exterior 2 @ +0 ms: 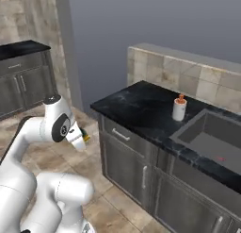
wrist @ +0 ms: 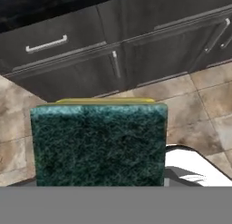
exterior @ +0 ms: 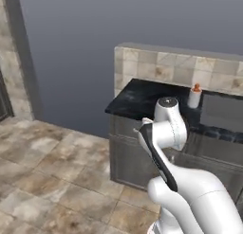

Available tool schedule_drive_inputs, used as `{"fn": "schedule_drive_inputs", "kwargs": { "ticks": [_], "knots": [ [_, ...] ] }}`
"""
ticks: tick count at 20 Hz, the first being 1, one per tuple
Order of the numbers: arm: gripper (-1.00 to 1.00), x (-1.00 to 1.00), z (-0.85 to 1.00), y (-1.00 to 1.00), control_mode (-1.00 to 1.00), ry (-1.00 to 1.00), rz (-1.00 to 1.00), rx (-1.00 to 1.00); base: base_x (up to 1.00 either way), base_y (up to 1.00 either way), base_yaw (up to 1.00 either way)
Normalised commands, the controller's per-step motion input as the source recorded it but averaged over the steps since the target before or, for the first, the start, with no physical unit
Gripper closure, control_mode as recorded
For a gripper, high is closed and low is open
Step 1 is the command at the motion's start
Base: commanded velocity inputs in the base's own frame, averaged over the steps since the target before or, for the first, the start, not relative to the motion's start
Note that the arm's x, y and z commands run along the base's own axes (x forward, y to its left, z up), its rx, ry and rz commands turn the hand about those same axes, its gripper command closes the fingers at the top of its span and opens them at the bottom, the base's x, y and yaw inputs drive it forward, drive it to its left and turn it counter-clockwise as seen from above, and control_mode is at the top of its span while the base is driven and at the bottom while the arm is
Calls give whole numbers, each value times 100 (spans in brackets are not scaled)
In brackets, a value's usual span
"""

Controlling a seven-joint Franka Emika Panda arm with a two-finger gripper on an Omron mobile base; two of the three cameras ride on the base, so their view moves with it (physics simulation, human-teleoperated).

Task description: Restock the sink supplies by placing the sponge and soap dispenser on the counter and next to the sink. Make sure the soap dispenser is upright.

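Writing or labels: we can read none on the bottle, the cabinets or the sponge

Soap dispenser [exterior 2: 179, 108] stands upright on the black counter [exterior 2: 136, 107], just beside the left side of the sink [exterior 2: 212, 140]; white body, orange-red pump top. We also see it in the left base view [exterior: 194, 96], near the tiled backsplash [exterior: 171, 67]

Sponge [wrist: 98, 143] sits close before the hand camera, dark green scrubby face toward us, a thin yellow edge along its top. In the right base view we catch a small yellow-green corner of it [exterior 2: 85, 134] at the end of the arm, held low in front of the cabinets, off the counter and well apart from the sink

Pincer [exterior 2: 83, 137] is clenched on the sponge; its fingertips are hidden behind the block in the hand view

Grey cabinet fronts [wrist: 118, 51] with a metal drawer handle [wrist: 46, 44] lie beyond the sponge, above a tan tiled floor [wrist: 199, 96]. A second cabinet run [exterior 2: 21, 79] stands far left
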Motion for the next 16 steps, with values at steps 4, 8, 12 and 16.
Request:
{"fn": "schedule_drive_inputs", "kwargs": {
  "ticks": [4,8,12,16],
  "knots": [
    [100,0,0,0,100,0,0,0,10,0,-73],
    [100,0,0,0,100,0,0,0,41,-12,-64],
    [100,0,0,0,100,0,0,0,58,-12,-55],
    [100,0,0,0,100,0,0,0,78,21,-44]
  ]
}}
